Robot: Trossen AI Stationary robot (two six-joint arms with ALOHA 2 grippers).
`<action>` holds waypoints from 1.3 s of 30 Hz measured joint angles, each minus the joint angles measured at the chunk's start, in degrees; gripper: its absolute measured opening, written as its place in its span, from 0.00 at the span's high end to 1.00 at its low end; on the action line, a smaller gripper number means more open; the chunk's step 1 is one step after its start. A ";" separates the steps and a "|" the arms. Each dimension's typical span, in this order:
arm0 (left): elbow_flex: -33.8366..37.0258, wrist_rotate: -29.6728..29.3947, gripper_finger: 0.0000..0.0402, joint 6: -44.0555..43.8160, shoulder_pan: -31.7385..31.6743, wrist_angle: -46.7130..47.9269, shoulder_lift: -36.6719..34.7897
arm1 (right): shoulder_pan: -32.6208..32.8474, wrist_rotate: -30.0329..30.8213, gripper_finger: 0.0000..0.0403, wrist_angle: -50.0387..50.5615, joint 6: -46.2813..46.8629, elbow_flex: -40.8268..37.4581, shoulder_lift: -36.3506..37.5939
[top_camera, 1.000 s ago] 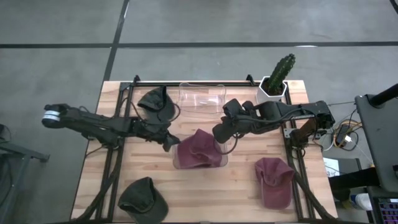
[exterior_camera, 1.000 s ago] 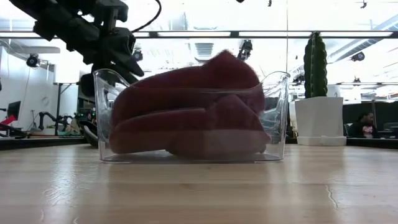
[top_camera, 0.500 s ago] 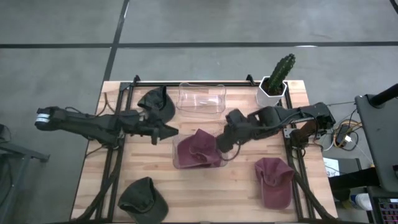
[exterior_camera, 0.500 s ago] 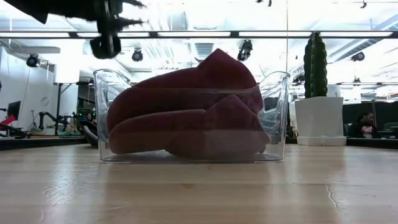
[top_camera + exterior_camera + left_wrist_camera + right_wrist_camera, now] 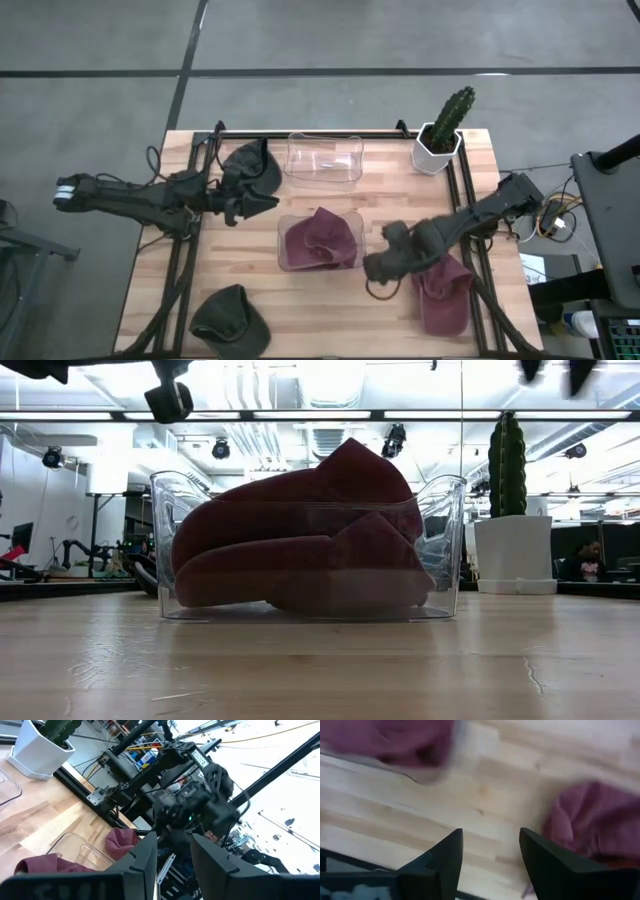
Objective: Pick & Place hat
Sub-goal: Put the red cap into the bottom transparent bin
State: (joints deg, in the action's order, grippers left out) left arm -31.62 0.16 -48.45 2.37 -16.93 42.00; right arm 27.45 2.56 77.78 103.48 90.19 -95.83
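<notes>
A maroon hat lies crumpled in a clear bin at the table's middle; in the low view it fills the bin and rises above its rim. A second maroon hat lies on the table at the near right, also in the right wrist view. My right gripper is open and empty, above the table between bin and second hat. My left gripper is open and empty, left of the bin, by a dark green hat.
A second clear bin stands at the far middle. A cactus in a white pot stands at the far right. Another dark green hat lies at the near left corner. Bare wood lies in front of the bin.
My right gripper has drawn away from the bin's far right corner and swung toward the near right, down beside the second maroon hat. My left gripper has pulled back from the bin toward the table's left and far edge. The hat in the bin has settled slightly.
</notes>
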 joint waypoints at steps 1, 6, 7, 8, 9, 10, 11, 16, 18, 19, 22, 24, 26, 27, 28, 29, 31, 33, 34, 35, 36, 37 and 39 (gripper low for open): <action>0.00 0.03 0.72 0.03 0.00 0.00 0.01 | 1.18 -0.72 0.52 -0.40 2.22 -1.45 0.00; 0.00 0.09 0.72 0.11 0.03 0.00 0.34 | 6.39 -5.12 0.53 -5.14 12.80 -6.96 0.00; 0.00 0.09 0.72 0.11 0.04 0.00 0.41 | 7.28 -5.75 0.53 -6.01 14.58 -7.63 -0.02; 0.00 0.09 0.72 0.11 0.02 0.00 0.50 | 8.10 -6.12 0.54 -6.89 16.22 -8.10 -0.02; 0.00 0.11 0.72 0.11 0.04 0.00 0.56 | 8.87 -6.11 0.54 -7.99 17.68 -8.37 0.00; 0.00 0.17 0.72 0.11 0.02 0.00 0.64 | 9.57 -6.13 0.55 -9.18 18.97 -8.63 0.05; 0.00 0.19 0.72 0.11 0.02 0.00 0.75 | 10.28 -6.20 0.55 -9.96 20.16 -8.87 0.07; 0.00 0.22 0.72 0.11 0.02 0.00 0.85 | 13.55 -8.59 0.57 -10.77 25.13 -10.35 0.11; 0.00 0.22 0.72 0.41 0.02 0.04 0.85 | 14.75 -9.04 0.57 -10.71 26.80 -11.21 0.09; 0.00 0.22 0.72 0.65 0.02 0.02 0.85 | 15.13 -9.14 0.57 -10.77 27.74 -11.56 0.09; 0.00 0.22 0.72 0.81 -0.02 0.02 0.85 | 15.73 -9.13 0.57 -10.90 28.55 -12.65 0.09; 0.00 0.22 0.72 0.81 -0.02 0.02 0.85 | 15.82 -9.06 0.57 -11.18 28.57 -13.77 0.09; 0.00 0.22 0.72 0.73 -0.02 0.02 0.85 | 15.82 -9.02 0.56 -11.82 28.52 -15.20 0.09; 0.00 0.22 0.72 0.59 -0.02 0.02 0.85 | 15.82 -9.04 0.56 -12.13 28.31 -16.03 0.09; 0.00 0.22 0.72 0.59 -0.02 0.02 0.85 | 15.82 -9.02 0.56 -12.40 28.13 -16.88 0.09; 0.00 0.22 0.72 0.59 -0.02 0.02 0.85 | 15.82 -8.97 0.56 -12.96 28.13 -17.78 0.09; 0.00 0.22 0.72 0.57 -0.02 0.02 0.85 | 15.82 -8.82 0.56 -15.29 28.09 -19.89 0.09; 0.00 0.22 0.72 0.55 -0.02 0.02 0.85 | 15.82 -8.62 0.56 -16.98 28.08 -21.73 0.07; 0.00 0.22 0.72 0.55 -0.02 0.02 0.85 | 15.82 -8.58 0.56 -17.76 28.07 -22.55 0.07; 0.00 0.22 0.72 0.55 -0.02 0.03 0.85 | 15.80 -8.58 0.57 -18.90 28.07 -23.54 0.09; 0.00 0.22 0.72 0.55 -0.02 0.03 0.85 | 15.80 -8.54 0.57 -20.10 28.04 -24.61 0.09; 0.00 0.22 0.72 0.55 -0.02 0.02 0.85 | 15.80 -8.54 0.57 -21.08 27.94 -25.62 0.05; 0.00 0.15 0.72 0.52 -0.02 0.02 0.85 | 15.81 -8.52 0.59 -23.51 27.89 -27.47 0.04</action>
State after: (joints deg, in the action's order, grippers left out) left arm -31.62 0.32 -47.92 2.35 -16.91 42.85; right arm 43.26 -5.96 54.27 131.37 62.72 -95.79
